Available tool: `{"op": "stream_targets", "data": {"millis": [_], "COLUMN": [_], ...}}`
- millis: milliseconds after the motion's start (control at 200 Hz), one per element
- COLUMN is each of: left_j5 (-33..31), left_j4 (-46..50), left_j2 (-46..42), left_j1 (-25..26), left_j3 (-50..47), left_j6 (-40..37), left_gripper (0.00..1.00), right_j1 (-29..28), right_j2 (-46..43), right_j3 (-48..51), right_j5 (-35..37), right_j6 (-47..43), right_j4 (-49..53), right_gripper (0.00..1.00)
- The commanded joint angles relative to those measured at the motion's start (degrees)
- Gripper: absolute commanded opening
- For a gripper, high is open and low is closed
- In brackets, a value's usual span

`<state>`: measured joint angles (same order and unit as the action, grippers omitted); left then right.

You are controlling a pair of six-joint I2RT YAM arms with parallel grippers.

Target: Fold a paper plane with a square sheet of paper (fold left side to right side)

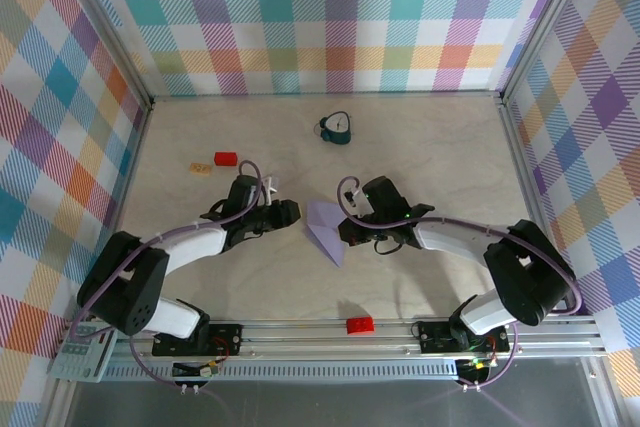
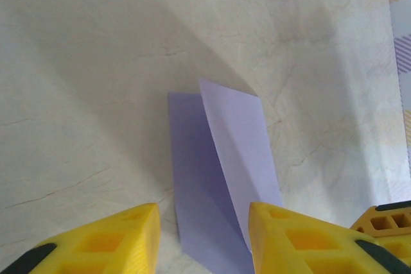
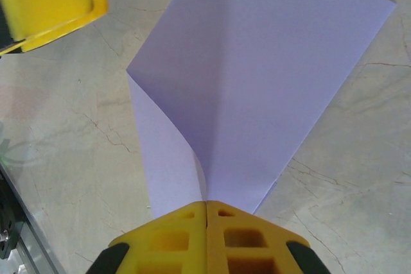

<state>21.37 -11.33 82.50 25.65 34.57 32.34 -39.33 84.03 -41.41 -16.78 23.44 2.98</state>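
Note:
The pale lavender sheet of paper (image 1: 325, 226) lies at the table's middle between both arms, folded into a pointed wedge with one flap raised. In the right wrist view my right gripper (image 3: 206, 205) is shut on the near edge of the paper (image 3: 257, 81), which curls up into the closed jaws. My left gripper (image 2: 204, 222) stands open just left of the paper (image 2: 218, 158), its yellow fingers on either side of the paper's near end, the right finger overlapping the raised flap. In the top view the left gripper (image 1: 294, 213) and right gripper (image 1: 346, 230) face each other across the sheet.
A dark teal clock-like object (image 1: 337, 127) stands at the back centre. A red block (image 1: 225, 158) and a tan piece (image 1: 201, 167) lie at the back left. Another red block (image 1: 359, 324) sits by the front rail (image 1: 400, 329). Checked walls close in the table.

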Motion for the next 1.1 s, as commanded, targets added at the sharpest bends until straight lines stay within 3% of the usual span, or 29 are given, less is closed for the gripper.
{"op": "stream_targets", "data": {"millis": [0,400,540,710,940,1095], "left_j5": [5.9,14.0,14.8,12.9,6.6,2.0], "left_j4": [-2.8,-3.9,-3.9,-3.8,-1.7,-2.6], "left_j2": [3.1,15.2,16.7,14.7,8.7,6.1], "left_j1": [-0.5,-0.1,0.2,0.4,3.0,4.6], "left_j3": [3.5,10.6,12.0,10.4,6.8,4.6], "left_j6": [0.9,0.1,0.2,3.1,8.8,13.4], "left_gripper": [0.40,0.37,0.22,0.07,0.04,0.04], "right_j1": [0.4,0.6,0.7,1.1,-0.3,-8.3], "right_j2": [-1.7,-2.7,-2.7,-4.1,-10.8,-13.8], "right_j3": [1.2,1.9,1.9,0.7,-1.6,-1.8], "right_j5": [0.4,0.0,0.7,4.1,10.7,20.5], "right_j6": [-0.6,0.1,0.1,0.0,1.5,5.2], "right_j4": [0.0,-0.3,0.5,5.7,16.3,19.2], "right_gripper": [0.01,0.01,0.03,0.17,0.30,0.36]}}
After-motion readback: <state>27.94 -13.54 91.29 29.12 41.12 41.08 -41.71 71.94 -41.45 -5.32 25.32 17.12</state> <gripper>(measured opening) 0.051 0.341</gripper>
